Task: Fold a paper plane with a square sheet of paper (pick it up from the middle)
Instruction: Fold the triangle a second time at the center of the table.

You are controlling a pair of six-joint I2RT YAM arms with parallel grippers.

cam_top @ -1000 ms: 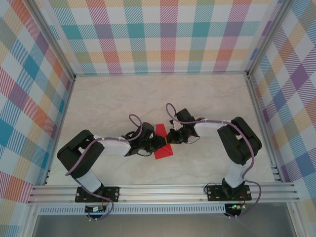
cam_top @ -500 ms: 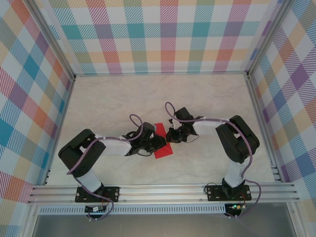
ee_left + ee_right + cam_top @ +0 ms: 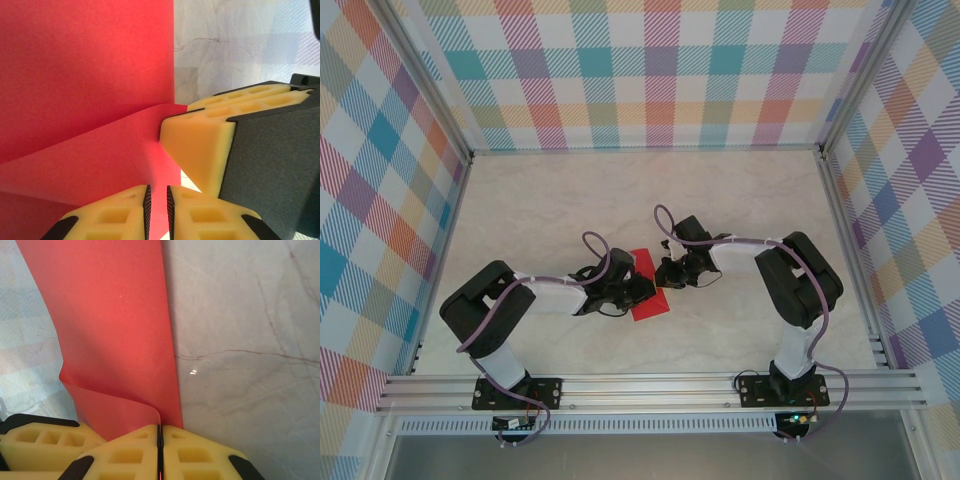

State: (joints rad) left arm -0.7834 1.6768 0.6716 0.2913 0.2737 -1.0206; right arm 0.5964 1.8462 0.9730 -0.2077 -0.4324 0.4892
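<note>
The square sheet of red paper [image 3: 650,304] lies on the marbled table between my two grippers, with one flap folded up over it. Seen from the left wrist, the paper [image 3: 85,75] has a raised diagonal flap. My left gripper [image 3: 157,200] hovers over its edge, jaws a narrow gap apart with red showing through. My right gripper's fingers [image 3: 200,145] meet the flap's corner. In the right wrist view, my right gripper [image 3: 160,432] is shut on the curled corner of the paper [image 3: 115,325]. From above, the left gripper [image 3: 638,290] and right gripper [image 3: 666,276] nearly touch.
Aluminium rails [image 3: 650,388] run along the near edge by the arm bases. Checked walls [image 3: 650,70] enclose the table on three sides. Bare marbled tabletop [image 3: 620,200] stretches behind the grippers.
The right arm has edged slightly to the left with the paper's corner. The left arm and the sheet stay about where they were.
</note>
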